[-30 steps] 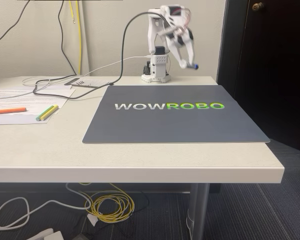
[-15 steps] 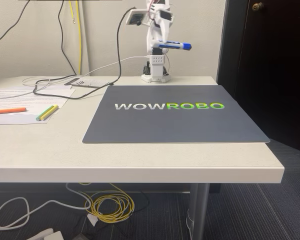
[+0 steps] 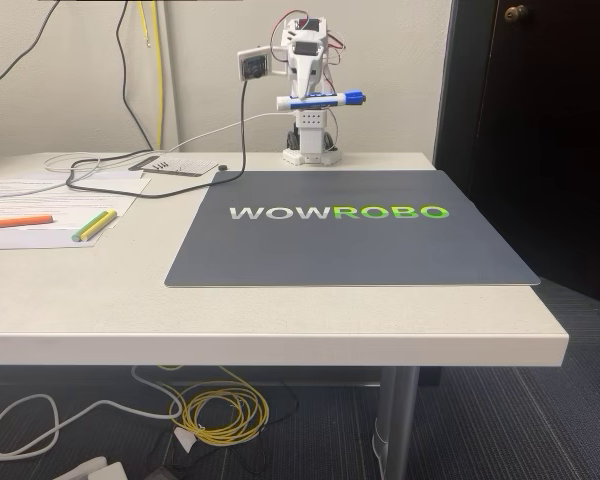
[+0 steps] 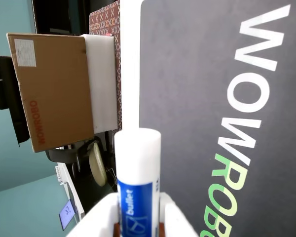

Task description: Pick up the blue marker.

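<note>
The gripper (image 3: 308,99) was clamped on the blue marker (image 3: 322,100), whose barrel lay crosswise between the two white fingers (image 4: 173,219) and stuck out on both sides, the blue cap pointing right in the fixed view. In the wrist view the marker (image 4: 137,170) rose from between the fingers, its white end above the blue label. It hung well above the dark mat (image 3: 351,228), over that mat's far edge, while the orange highlighter (image 3: 18,221) and the yellow and green pens (image 3: 95,225) lay left of the mat on the table (image 3: 100,290).
</note>
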